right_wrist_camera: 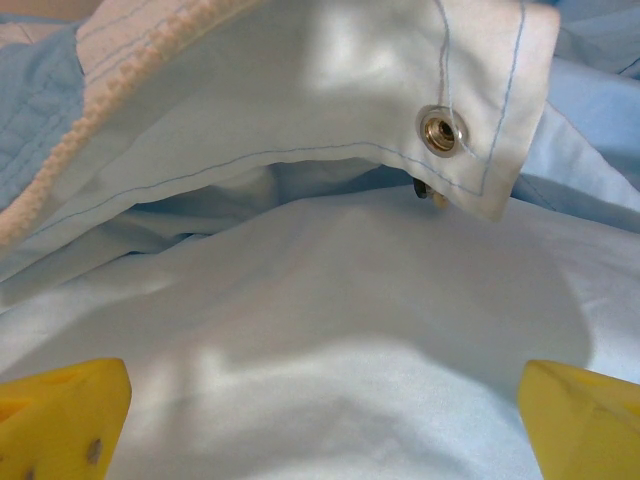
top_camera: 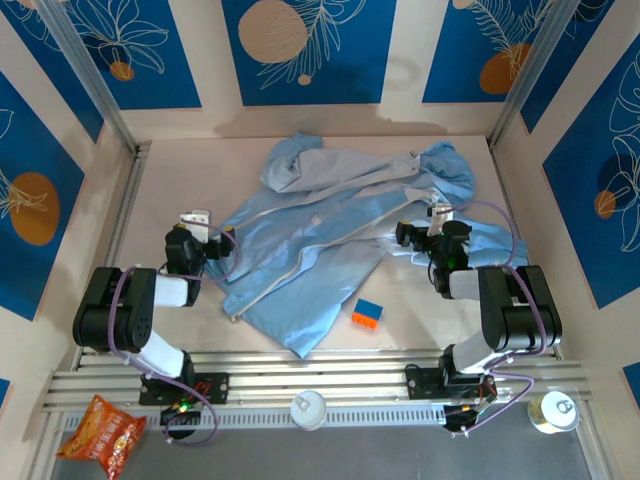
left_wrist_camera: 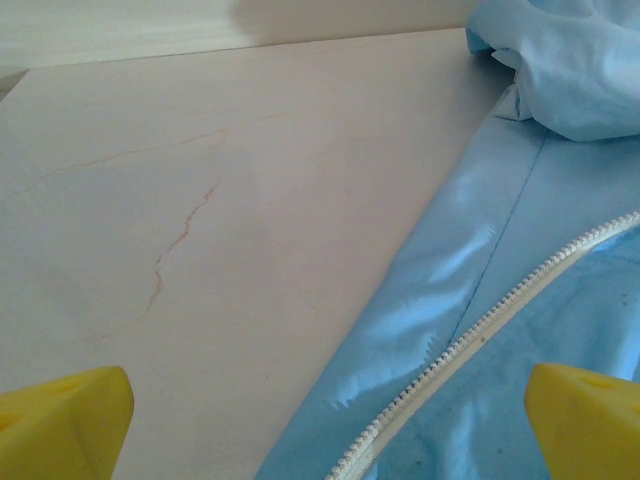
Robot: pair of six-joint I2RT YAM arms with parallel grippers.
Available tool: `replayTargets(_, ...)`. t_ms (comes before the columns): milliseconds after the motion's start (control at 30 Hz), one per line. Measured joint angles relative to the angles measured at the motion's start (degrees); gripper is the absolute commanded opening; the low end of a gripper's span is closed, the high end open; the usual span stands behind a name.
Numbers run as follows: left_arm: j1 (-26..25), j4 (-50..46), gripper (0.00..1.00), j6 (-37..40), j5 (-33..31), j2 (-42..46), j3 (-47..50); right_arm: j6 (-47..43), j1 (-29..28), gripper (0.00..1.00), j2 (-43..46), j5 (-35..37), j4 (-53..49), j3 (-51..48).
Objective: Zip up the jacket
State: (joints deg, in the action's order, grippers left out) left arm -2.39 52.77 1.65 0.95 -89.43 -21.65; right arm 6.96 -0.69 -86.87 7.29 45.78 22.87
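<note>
My left gripper (left_wrist_camera: 322, 428) stands wide, with its yellow fingertips (left_wrist_camera: 62, 418) at the two bottom corners of the wrist view and nothing held between them. Below the left fingertip is the bare pale table (left_wrist_camera: 200, 200). Below the right one lies the edge of the jacket (left_wrist_camera: 560, 200). Its pale zipper (left_wrist_camera: 480, 335) slants from low centre up to the right as a single row of teeth with no mate against it. From above, this gripper sits at the jacket's left edge.

My right gripper (right_wrist_camera: 322, 420) is just as wide and grips nothing. Smooth light-blue cloth lies close beneath it. Beyond that a whitish flap arches over, with a metal snap (right_wrist_camera: 441, 130) near its corner and a cream toothed strip (right_wrist_camera: 110, 85) along its upper left. From above, this gripper is at the jacket's right side, over the fabric.

The jacket spreads across the middle and far part of the table, crumpled at the far side. Just beside its near hem lies a small blue and orange block (top_camera: 366, 313), between my two arms. At the near edge an orange snack bag (top_camera: 100, 432) lies to the left. One can (top_camera: 309, 408) sits at the centre and another can (top_camera: 553, 410) to the right.
</note>
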Motion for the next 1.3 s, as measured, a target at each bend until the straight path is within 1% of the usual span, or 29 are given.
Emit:
replayTargets(367, 0.00, -0.28, 1.00, -0.17, -0.68, 0.15, 0.00, 0.00, -0.02, 0.99, 0.11, 0.24, -0.83, 0.26)
replayTargets(500, 0.00, -7.08, 1.00, 0.13, 0.22, 4.74, -0.79, 0.04, -0.83, 0.99, 3.63, 2.40, -10.47, 3.98)
replayTargets(700, 0.00, -20.98, 0.99, 0.13, 3.78, 11.82, -9.60, 2.32, -2.99, 0.99, 11.52, 4.09, -23.89, 11.87)
replayTargets(767, 0.00, -25.64, 0.91, -0.83, 5.70, 12.63, -13.31, 3.85, -4.07, 0.96, 12.66, 4.07, -29.03, 14.67)
replayTargets(867, 0.00, -32.98, 0.72, -3.80, 9.18, 11.65, -19.32, 7.15, -6.56, 0.90, 12.59, 4.11, -37.40, 19.08)
replayTargets(933, -0.11, -38.66, 0.56, -6.54, 11.19, 8.98, -24.33, 9.81, -7.98, 0.81, 11.54, 4.09, -42.75, 21.57)
replayTargets(967, -0.33, -41.29, 0.50, -7.74, 11.74, 7.26, -26.86, 11.19, -8.55, 0.75, 10.54, 4.02, -45.31, 22.86)
replayTargets(1033, -1.16, -47.82, 0.40, -10.08, 12.46, 1.70, -33.64, 13.75, -9.27, 0.68, 7.28, 3.65, -50.12, 25.68)
replayTargets(1100, -2.86, -52.50, 0.38, -11.52, 12.48, -3.87, -39.12, 15.74, -9.68, 0.65, 3.50, 3.63, -54.25, 28.17)
replayTargets(1133, -4.28, -54.53, 0.37, -12.13, 12.35, -6.80, -41.38, 16.61, -9.90, 0.65, 1.42, 3.54, -56.30, 29.49)
replayTargets(1200, -7.30, -57.53, 0.36, -13.51, 12.07, -11.30, -43.93, 18.23, -10.21, 0.61, -2.86, 3.23, -60.39, 32.22)
replayTargets(1300, -11.21, -60.81, 0.37, -17.00, 11.34, -16.24, -44.96, 20.41, -10.69, 0.60, -8.68, 3.19, -65.61, 36.65)
